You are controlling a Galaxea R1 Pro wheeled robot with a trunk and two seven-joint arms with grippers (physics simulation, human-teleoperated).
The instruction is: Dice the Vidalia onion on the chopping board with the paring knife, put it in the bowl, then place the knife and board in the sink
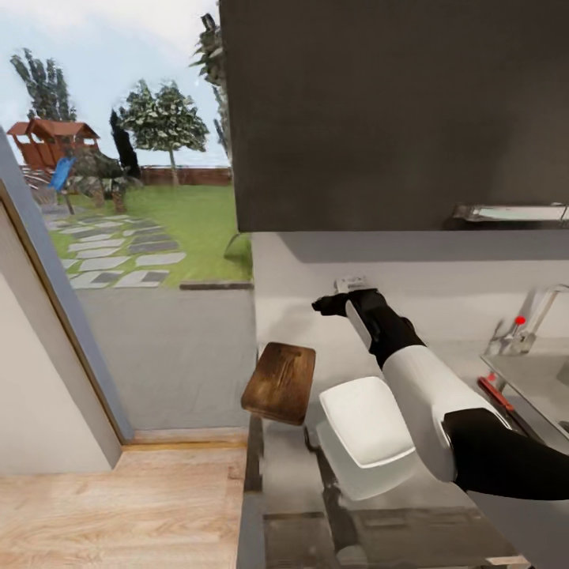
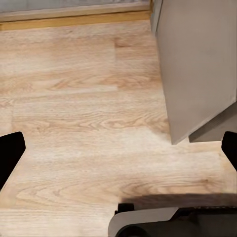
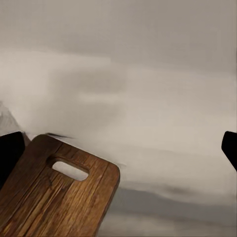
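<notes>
The dark brown chopping board [image 1: 278,382] sits at the left end of the grey countertop [image 1: 288,468], jutting past its edge. The white square bowl [image 1: 366,419] stands just to its right. My right gripper [image 1: 328,304] hovers above and behind the board near the wall. In the right wrist view this gripper [image 3: 118,148] is open, with the board [image 3: 54,197] and its handle slot below the fingers and untouched. A slim red-handled paring knife [image 1: 495,393] lies by the sink [image 1: 531,378]. The Vidalia onion is out of view. My left gripper [image 2: 118,148] hangs open over the floor.
A chrome tap [image 1: 536,314] with a red knob stands behind the sink. A dark wall cabinet [image 1: 395,111] hangs above the counter. To the left, a glass door looks onto a garden. Wooden floor [image 2: 79,108] runs beside the cabinet side [image 2: 197,64].
</notes>
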